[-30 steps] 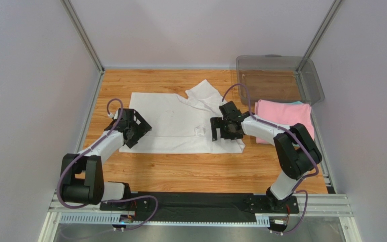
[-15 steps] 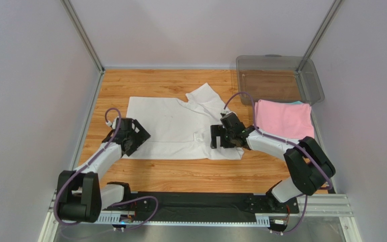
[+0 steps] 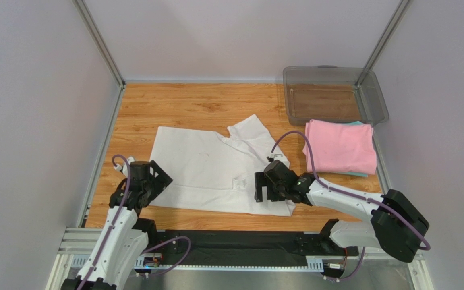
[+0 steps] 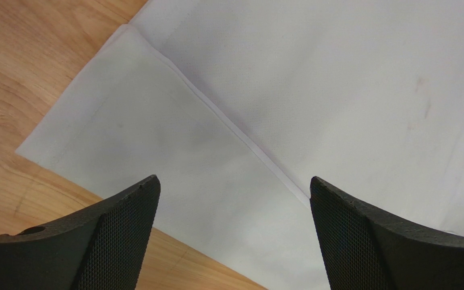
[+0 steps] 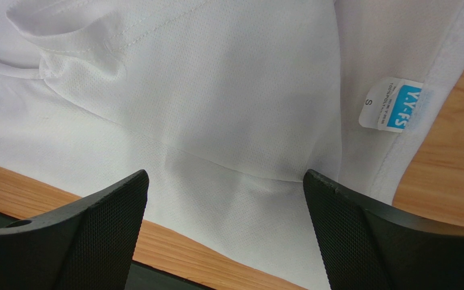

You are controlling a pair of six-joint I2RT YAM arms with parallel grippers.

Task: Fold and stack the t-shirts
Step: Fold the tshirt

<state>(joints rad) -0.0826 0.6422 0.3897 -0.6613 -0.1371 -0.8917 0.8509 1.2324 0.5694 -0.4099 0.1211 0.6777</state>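
Note:
A white t-shirt (image 3: 207, 169) lies spread on the wooden table, one sleeve (image 3: 249, 130) sticking out toward the back. My left gripper (image 3: 151, 183) stands open over its near left corner; the left wrist view shows that gripper (image 4: 233, 181) with white cloth (image 4: 337, 90) and bare wood between the jaws. My right gripper (image 3: 260, 188) stands open over the shirt's near right edge. In the right wrist view this gripper (image 5: 225, 175) has the white cloth (image 5: 186, 78) under it, and a small blue tag (image 5: 398, 106) shows at the collar. A folded pink t-shirt (image 3: 340, 146) rests at the right on a teal one (image 3: 354, 122), barely showing.
A clear plastic bin (image 3: 336, 70) stands at the back right corner, behind the pink stack. Metal frame posts and grey walls enclose the table (image 3: 186, 103). The black base rail (image 3: 234, 244) runs along the near edge, close under the shirt's hem.
Both grippers have drawn back toward the near edge, staying open. The white t-shirt now lies closer to the near edge than a second ago.

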